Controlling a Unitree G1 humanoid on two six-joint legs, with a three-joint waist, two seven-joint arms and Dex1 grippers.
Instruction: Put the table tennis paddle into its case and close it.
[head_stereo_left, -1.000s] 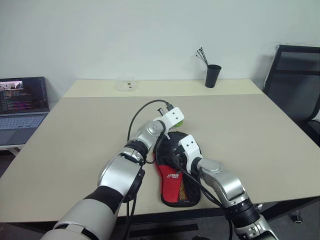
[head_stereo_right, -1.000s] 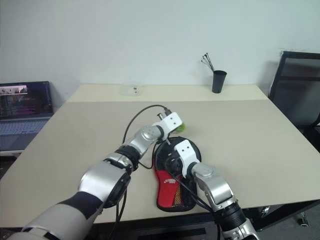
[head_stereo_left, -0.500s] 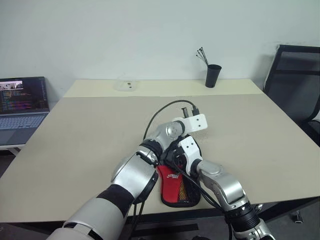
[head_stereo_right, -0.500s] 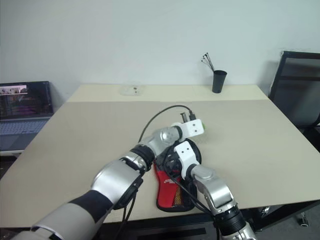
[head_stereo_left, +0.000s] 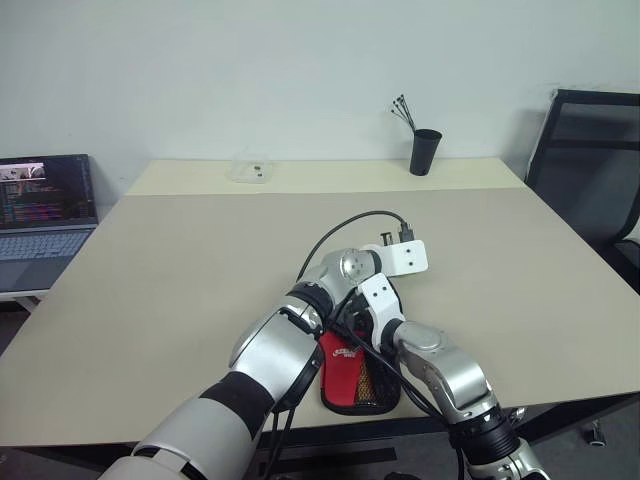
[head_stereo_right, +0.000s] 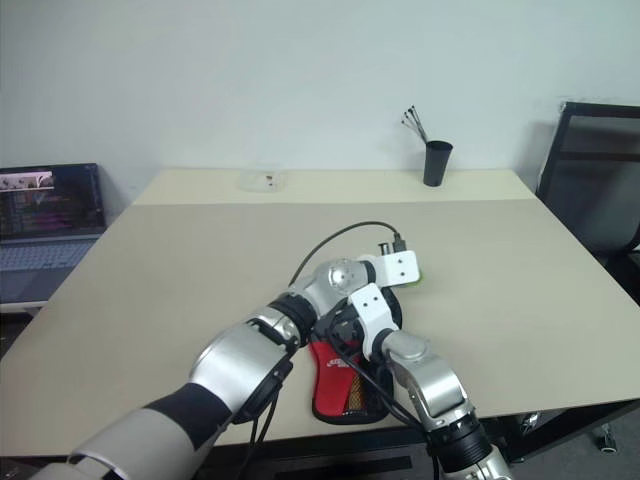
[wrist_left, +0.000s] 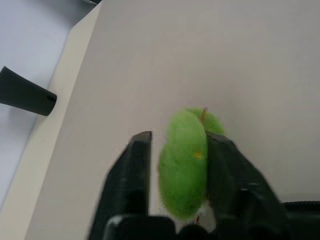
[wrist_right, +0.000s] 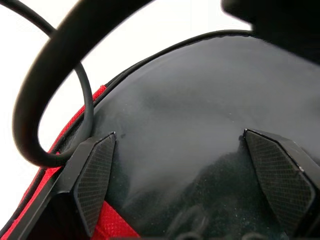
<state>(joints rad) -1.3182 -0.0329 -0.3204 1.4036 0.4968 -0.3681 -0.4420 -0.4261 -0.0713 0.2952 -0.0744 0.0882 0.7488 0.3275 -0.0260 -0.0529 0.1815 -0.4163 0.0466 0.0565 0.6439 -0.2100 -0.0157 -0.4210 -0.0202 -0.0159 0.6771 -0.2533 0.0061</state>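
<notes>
Near the front edge of the table (head_stereo_left: 180, 270), roughly mid-width, the case (head_stereo_left: 355, 370) lies flat. Its long axis runs front to far edge, with the red handle end toward the front edge and the round black end pointing away. The right end effector (wrist_right: 187, 175) sits right over that round end with its fingers spread wide and nothing between them, just a smooth black surface below with a red rim at one side. Honestly I can't tell if that surface is the paddle's rubber or the case fabric, so I can't say whether the paddle is inside. The left end effector (wrist_left: 181, 142) is just past the round end, off the case and above the bare table. Its fingers sit loosely either side of a fuzzy green ball (wrist_left: 185, 165), with a sliver of gap on one side, so it looks more like straddling than squeezing. So the right arm is clearly the nearer one, and I'd guess any closing move has to follow the rim around from there.
</notes>
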